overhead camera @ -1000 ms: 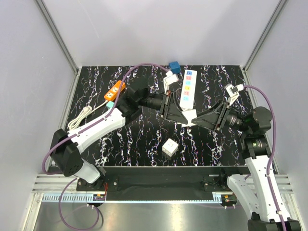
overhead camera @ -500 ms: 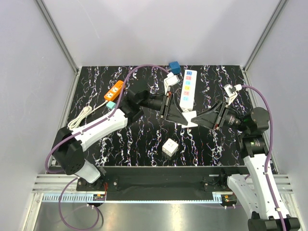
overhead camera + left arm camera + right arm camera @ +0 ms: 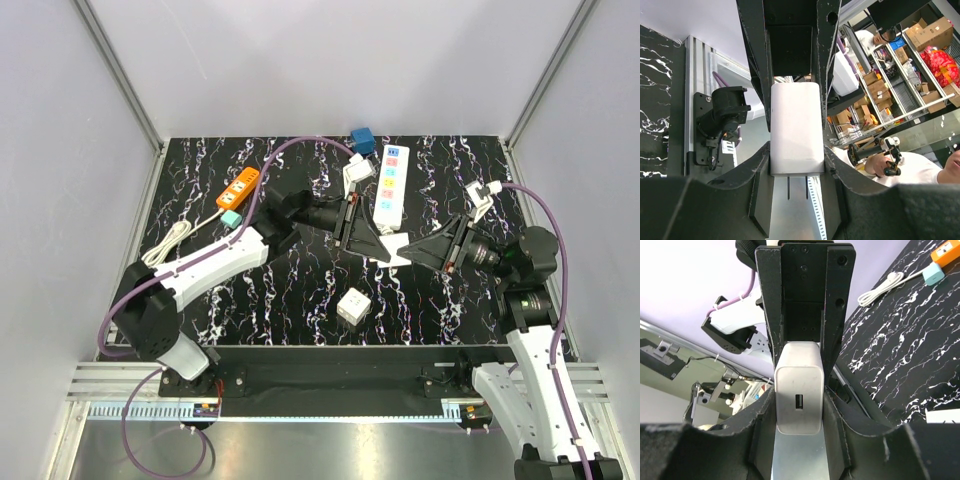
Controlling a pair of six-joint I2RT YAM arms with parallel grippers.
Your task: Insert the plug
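A white plug point(image 3: 398, 246) hangs above the table's middle, between my two grippers, which meet tip to tip. My left gripper point(image 3: 386, 244) is shut on it; in the left wrist view point(image 3: 796, 162) the plug point(image 3: 795, 125) shows two prongs sticking out at its lower edge. My right gripper point(image 3: 412, 247) is also shut on it; in the right wrist view point(image 3: 799, 412) the plug point(image 3: 799, 390) shows its USB port end. The white power strip point(image 3: 390, 185) with coloured sockets lies just behind the grippers.
An orange power strip point(image 3: 238, 188) with a teal plug point(image 3: 229, 217) and a white cable point(image 3: 165, 245) lie at the left. A blue adapter point(image 3: 362, 136) sits at the back edge. A white cube adapter point(image 3: 352, 306) lies near the front.
Both arms have shifted slightly. The plug stays between the two grippers at nearly the same spot.
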